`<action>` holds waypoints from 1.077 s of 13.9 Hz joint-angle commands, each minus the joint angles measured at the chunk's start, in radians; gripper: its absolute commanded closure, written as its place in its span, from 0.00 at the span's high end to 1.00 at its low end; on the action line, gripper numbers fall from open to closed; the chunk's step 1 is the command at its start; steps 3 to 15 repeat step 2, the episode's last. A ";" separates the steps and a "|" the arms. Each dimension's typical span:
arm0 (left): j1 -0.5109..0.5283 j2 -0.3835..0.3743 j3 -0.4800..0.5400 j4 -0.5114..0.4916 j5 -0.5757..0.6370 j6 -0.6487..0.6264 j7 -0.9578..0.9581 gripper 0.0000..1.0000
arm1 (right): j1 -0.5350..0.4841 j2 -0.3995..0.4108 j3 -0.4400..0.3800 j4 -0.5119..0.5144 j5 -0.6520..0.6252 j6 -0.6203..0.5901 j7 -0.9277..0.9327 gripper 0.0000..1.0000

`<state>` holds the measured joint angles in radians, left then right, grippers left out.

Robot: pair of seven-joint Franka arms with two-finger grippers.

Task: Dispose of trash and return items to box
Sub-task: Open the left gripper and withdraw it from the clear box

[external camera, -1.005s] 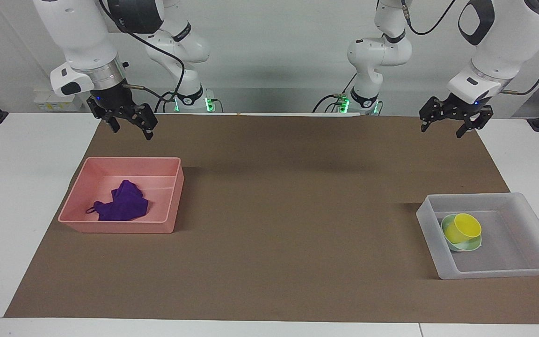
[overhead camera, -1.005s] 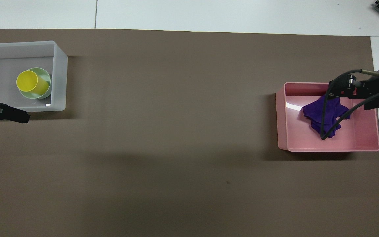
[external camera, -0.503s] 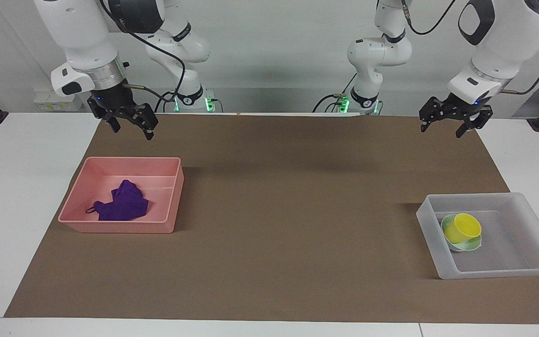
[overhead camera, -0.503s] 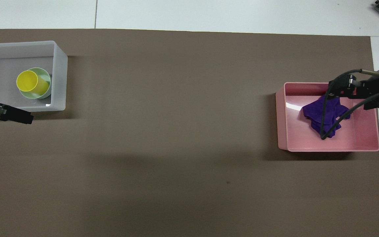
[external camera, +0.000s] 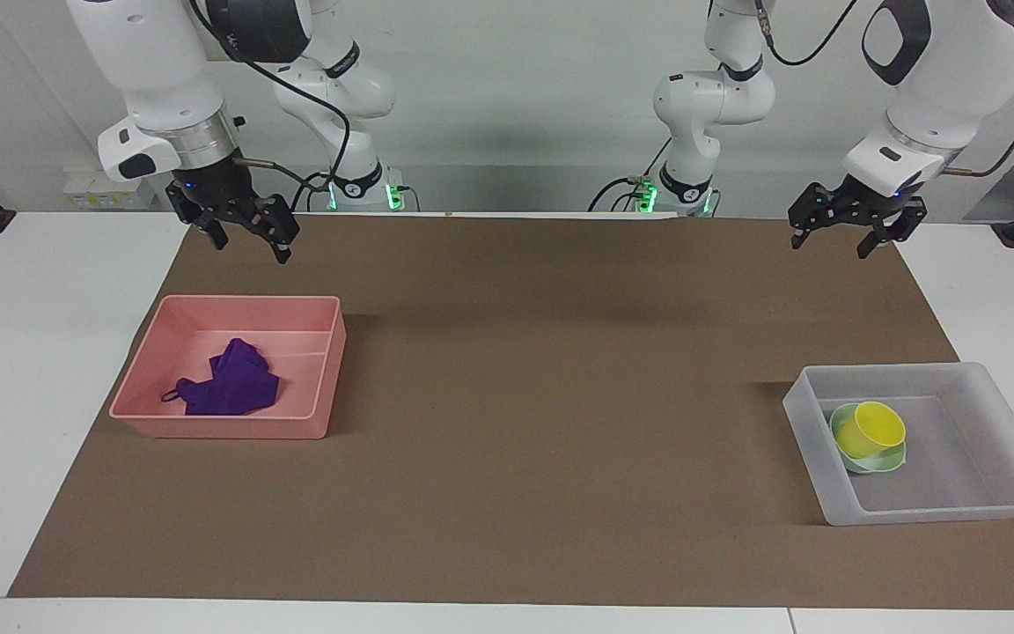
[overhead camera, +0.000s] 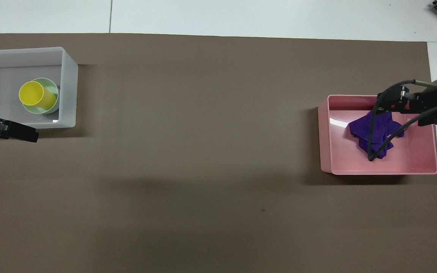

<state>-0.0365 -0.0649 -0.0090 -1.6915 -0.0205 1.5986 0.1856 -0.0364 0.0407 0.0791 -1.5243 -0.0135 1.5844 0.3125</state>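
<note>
The purple cloth point(external camera: 230, 383) lies in the pink tub point(external camera: 155, 370). The yellow cup point(external camera: 877, 429) sits in the green bowl point(external camera: 843, 421) inside the clear box point(external camera: 956, 374). Both the left pincer point(external camera: 848, 231) and right pincer point(external camera: 241, 231) hang up high, fingers apart, holding nothing. The job looks done; next, just rest.

Two high cameras, set half a turn apart.
The facing view looks from across the table toward both robot bases; the overhead view looks steeply down from the robots' end. Both share the brown rectangular paper mat point(external camera: 560, 423) point(overhead camera: 203, 151).
</note>
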 commanded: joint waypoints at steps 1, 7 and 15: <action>-0.019 -0.016 0.018 -0.013 -0.010 0.000 -0.014 1.00 | -0.008 0.002 0.005 0.006 0.013 0.005 0.008 1.00; -0.019 -0.016 0.018 -0.011 -0.010 0.000 -0.014 1.00 | -0.007 0.002 0.007 0.006 0.013 0.005 0.008 1.00; -0.019 -0.016 0.018 -0.011 -0.010 0.000 -0.014 1.00 | -0.007 0.002 0.007 0.006 0.013 0.005 0.008 1.00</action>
